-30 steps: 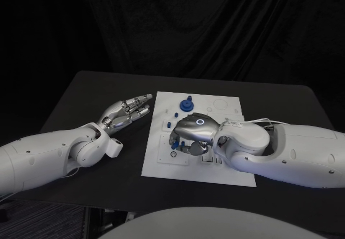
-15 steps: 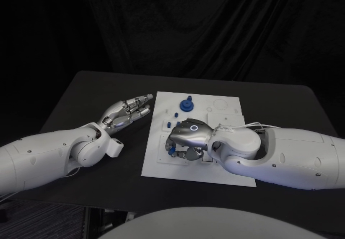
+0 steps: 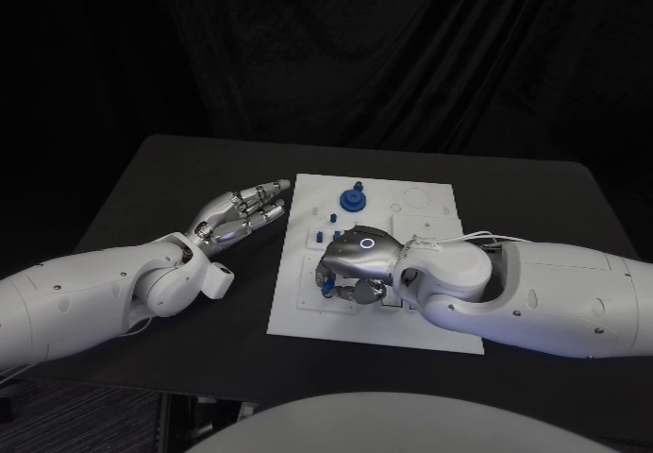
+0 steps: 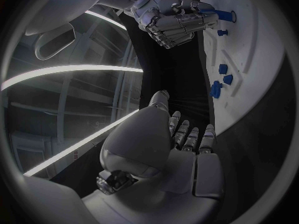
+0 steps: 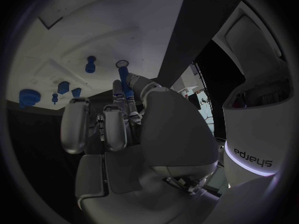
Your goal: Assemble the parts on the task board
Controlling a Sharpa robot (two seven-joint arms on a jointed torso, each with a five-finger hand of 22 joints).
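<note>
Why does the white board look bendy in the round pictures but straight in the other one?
Both wrist views use a fisheye lens that curves straight edges, so the board bulges there; the head view has no such bend, so the board keeps straight sides.

- One white task board (image 3: 436, 330) is seen on one black table (image 3: 163, 179).
- Two silver hands are counted: the left hand (image 3: 242, 212) and the right hand (image 3: 359, 262).
- About six small blue parts (image 5: 91, 63) can be made out on the board; the exact count cannot be told.
</note>
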